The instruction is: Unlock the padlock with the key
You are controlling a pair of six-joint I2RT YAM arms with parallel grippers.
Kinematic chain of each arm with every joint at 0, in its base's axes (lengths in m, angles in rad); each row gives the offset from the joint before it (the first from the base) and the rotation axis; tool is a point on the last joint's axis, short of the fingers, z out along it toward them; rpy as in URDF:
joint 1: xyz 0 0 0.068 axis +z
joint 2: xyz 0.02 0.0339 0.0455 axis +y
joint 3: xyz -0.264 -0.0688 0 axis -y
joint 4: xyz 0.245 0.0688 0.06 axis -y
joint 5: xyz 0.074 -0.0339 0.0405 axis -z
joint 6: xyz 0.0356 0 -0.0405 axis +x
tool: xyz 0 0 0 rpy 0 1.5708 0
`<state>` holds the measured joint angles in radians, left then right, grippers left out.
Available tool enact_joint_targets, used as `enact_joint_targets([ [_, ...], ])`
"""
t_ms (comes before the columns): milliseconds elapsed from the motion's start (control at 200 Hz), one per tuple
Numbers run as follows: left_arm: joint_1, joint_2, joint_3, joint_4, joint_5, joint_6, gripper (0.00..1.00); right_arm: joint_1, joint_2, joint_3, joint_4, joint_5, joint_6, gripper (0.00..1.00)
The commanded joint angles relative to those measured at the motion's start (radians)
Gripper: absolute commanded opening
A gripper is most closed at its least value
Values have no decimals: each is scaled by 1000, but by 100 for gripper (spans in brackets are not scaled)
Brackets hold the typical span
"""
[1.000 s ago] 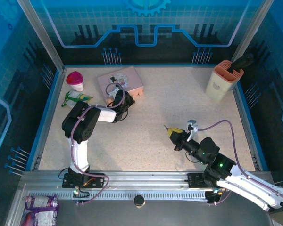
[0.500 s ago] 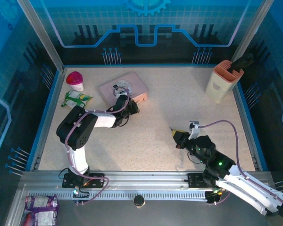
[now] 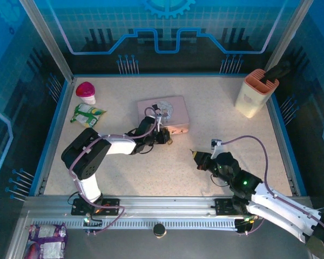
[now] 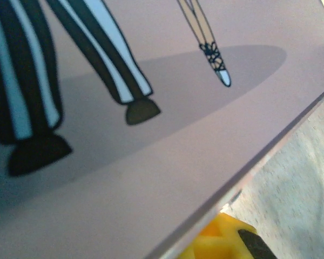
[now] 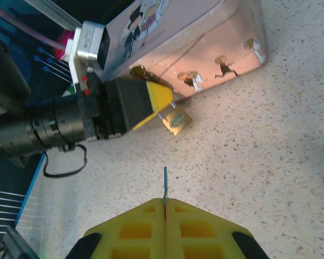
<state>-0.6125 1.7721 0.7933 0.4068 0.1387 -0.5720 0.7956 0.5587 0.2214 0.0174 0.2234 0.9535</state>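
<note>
well, the right gripper (image 5: 164,204) is pinched shut on the key (image 5: 164,185), blade pointing far toward the padlock (image 5: 176,122), which sits just beside the pink tin (image 5: 216,54), clamped tight in the left gripper (image 5: 161,106). best line the blade up with the keyway first, then creep in. since before, tin and padlock have swung right, nearer the key.

I'm working in what looks like a robot lab cell: a speckled table (image 3: 221,116) walled by blue printed panels (image 3: 97,27), with a metal rail (image 3: 167,205) along its near edge.
</note>
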Motion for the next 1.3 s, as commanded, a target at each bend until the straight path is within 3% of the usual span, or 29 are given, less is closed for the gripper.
enact_joint_targets([
  [0,-7,-85,-32,27,100,61,0,0,13,-14,58,-7,49,0],
  [170,-9,-155,-106,29,61,85,12,25,23,-14,43,22,58,0],
  [295,-8,-191,-175,77,3,81,29,30,4,-11,29,23,83,0],
  [510,-8,-286,-302,165,-74,71,41,42,-43,14,-24,39,71,0],
  [590,-16,-321,-356,203,-116,26,41,46,-44,14,-27,40,77,0],
  [635,-39,-344,-358,135,-195,-23,41,54,-41,8,-19,43,87,0],
  [680,-88,-363,-358,72,-276,-75,42,63,-39,4,-5,48,102,0],
  [866,-250,-368,-412,157,-474,-210,50,135,9,8,53,120,106,0],
  [1081,-272,-237,-341,126,-513,-316,54,189,74,4,160,125,118,0],
  [1296,-271,-121,-258,181,-490,-309,56,237,82,1,178,171,113,0],
])
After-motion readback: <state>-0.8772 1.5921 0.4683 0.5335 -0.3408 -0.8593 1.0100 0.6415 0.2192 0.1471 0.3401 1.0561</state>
